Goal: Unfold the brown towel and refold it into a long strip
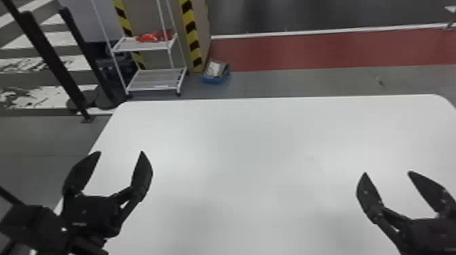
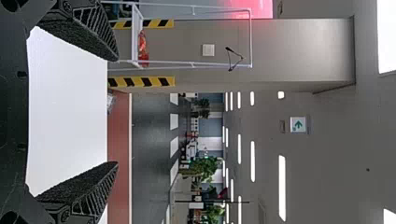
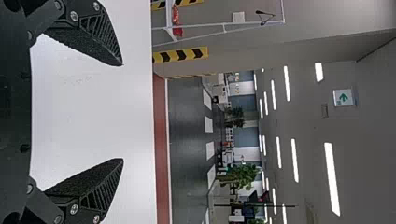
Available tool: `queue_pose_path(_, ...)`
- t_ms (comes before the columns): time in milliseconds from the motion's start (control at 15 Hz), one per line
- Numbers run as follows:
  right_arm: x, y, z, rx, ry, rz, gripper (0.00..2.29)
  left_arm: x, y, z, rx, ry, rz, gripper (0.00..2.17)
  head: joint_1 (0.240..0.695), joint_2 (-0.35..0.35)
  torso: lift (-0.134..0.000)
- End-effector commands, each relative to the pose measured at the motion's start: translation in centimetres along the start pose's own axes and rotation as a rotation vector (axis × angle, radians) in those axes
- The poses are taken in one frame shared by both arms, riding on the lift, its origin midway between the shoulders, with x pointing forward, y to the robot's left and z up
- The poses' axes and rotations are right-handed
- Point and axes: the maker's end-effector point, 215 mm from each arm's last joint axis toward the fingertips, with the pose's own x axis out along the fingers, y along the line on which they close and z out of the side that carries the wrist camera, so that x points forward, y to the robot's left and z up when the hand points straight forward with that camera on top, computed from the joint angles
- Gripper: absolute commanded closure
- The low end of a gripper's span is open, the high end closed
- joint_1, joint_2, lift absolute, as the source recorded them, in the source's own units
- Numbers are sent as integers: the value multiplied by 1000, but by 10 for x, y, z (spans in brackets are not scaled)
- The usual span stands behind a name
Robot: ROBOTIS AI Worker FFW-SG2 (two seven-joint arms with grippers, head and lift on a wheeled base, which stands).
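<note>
The black two-fingered left gripper (image 1: 121, 151) has its fingers spread wide above the left edge of the smooth white table with rounded corners (image 1: 254, 152); the matching right gripper (image 1: 386, 172), also spread with nothing between its fingers, is above the table's near right part. Where the brown towel is, I cannot tell. Lowering without a sure fix on the cloth would likely close the fingers on air or scrape the tabletop, and pinching several layers together could spoil the unfolding. The table has a pale, plain top. Beyond its far left corner is a white metal shelf rack (image 1: 152, 79); behind its far edge are a small blue crate (image 1: 213, 80), grey floor (image 1: 305, 81) and a broad red floor strip (image 1: 322, 51).
</note>
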Motion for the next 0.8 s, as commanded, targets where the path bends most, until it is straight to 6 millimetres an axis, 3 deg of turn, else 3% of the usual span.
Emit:
queue_pose_path(0,3,-1,-3,15,6,1,167,0,1,-2,0,2,2,100,695,152,-123)
queue_pose_path(733,5,-3,2,5,-10,1,167,6,-8,-2,-10,-4,-12,100,695,143,-123)
